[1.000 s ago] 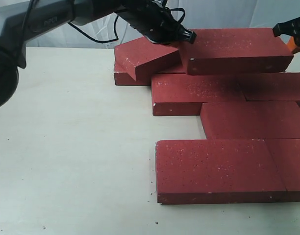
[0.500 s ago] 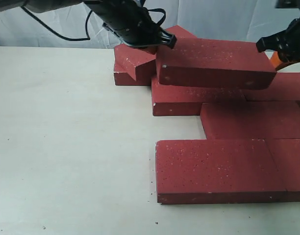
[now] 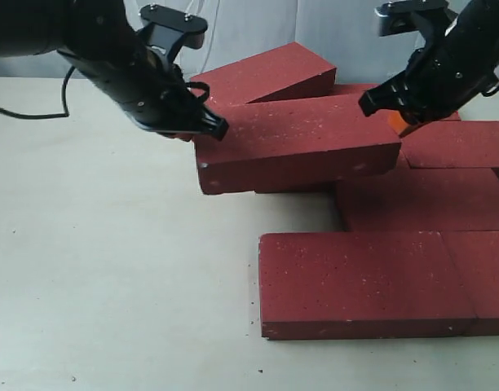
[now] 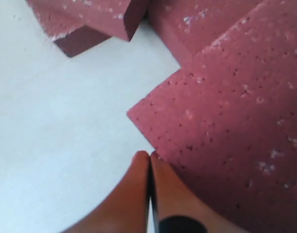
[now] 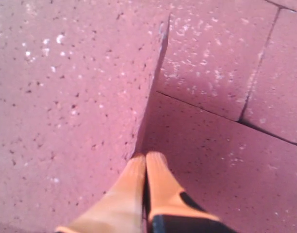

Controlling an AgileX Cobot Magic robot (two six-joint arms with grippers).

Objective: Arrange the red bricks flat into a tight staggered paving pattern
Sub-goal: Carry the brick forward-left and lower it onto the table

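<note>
The brick (image 3: 298, 145) is held tilted in the air over the laid bricks farther back, squeezed endwise between the left gripper (image 3: 217, 128) and the right gripper (image 3: 368, 104), each with its fingers pressed together. Both should push inward evenly, carry it further left, then lower it level and half-offset behind the front brick.

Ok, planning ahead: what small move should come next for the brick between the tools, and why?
Probably carry it further left, over bare table, before lowering it: the brick, squeezed endwise between the shut left tool and right tool, sits askew over laid bricks, with bare table beside the second-row brick.
</note>
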